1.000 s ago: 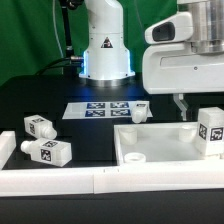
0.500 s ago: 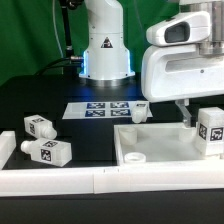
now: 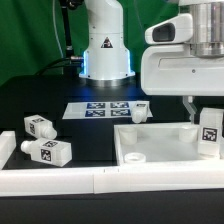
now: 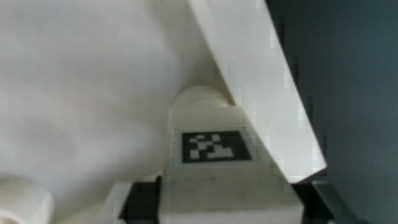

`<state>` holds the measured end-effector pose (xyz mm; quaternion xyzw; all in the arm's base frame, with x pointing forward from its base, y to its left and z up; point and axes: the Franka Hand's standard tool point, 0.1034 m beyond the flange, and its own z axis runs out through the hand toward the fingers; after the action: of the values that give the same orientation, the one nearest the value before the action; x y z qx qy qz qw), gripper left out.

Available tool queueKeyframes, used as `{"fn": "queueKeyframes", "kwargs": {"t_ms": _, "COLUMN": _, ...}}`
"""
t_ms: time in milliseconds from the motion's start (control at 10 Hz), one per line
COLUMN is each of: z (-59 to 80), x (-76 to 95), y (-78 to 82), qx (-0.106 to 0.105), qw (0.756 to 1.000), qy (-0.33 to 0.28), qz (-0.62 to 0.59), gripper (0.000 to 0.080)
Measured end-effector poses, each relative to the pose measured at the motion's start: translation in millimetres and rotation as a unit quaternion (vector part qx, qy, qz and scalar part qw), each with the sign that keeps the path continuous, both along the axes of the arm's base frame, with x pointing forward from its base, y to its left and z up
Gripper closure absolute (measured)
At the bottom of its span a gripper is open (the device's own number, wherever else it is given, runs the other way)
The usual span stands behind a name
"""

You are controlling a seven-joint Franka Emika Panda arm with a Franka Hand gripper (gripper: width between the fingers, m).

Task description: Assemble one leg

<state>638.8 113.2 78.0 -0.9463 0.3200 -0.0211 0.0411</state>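
Tool (image 3: 205,112) fingers pinch the leg (image 3: 209,133) from both sides, holding it upright over the tabletop panel (image 3: 160,146) near its rim on the exterior view's right. From my wrist view I see the leg (image 4: 217,140) and its tag, but each finger (image 4: 143,200) is cut off. Two other legs (image 3: 40,127) lie on the bench (image 3: 40,100) close together; the marker board (image 3: 105,108) lies behind.

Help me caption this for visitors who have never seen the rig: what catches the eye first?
The big white arm head at the exterior view's right, its gripper holding a tagged leg at the tabletop's right rim; the wrist view shows that leg between the fingers. Then two loose legs at the left, and the marker board behind.
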Motion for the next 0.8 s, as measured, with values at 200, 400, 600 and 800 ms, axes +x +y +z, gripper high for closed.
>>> {"fn": "queueKeyframes", "kwargs": {"t_ms": 200, "z": -0.4, "x": 0.4, "y": -1.6, "qx": 0.029, "qw": 0.985, "qy": 0.013, "qz": -0.171, "gripper": 0.0508}}
{"fn": "queueKeyframes", "kwargs": {"t_ms": 400, "z": -0.8, "x": 0.2, "y": -2.8, "qx": 0.038, "qw": 0.979, "qy": 0.015, "qz": -0.201, "gripper": 0.0508}}
{"fn": "queueKeyframes", "kwargs": {"t_ms": 600, "z": -0.9, "x": 0.4, "y": -4.0, "qx": 0.033, "qw": 0.988, "qy": 0.01, "qz": -0.15, "gripper": 0.0426}}
{"fn": "queueKeyframes", "kwargs": {"t_ms": 800, "z": -2.0, "x": -0.8, "y": -10.0, "qx": 0.019, "qw": 0.999, "qy": 0.003, "qz": 0.042, "gripper": 0.0241}}
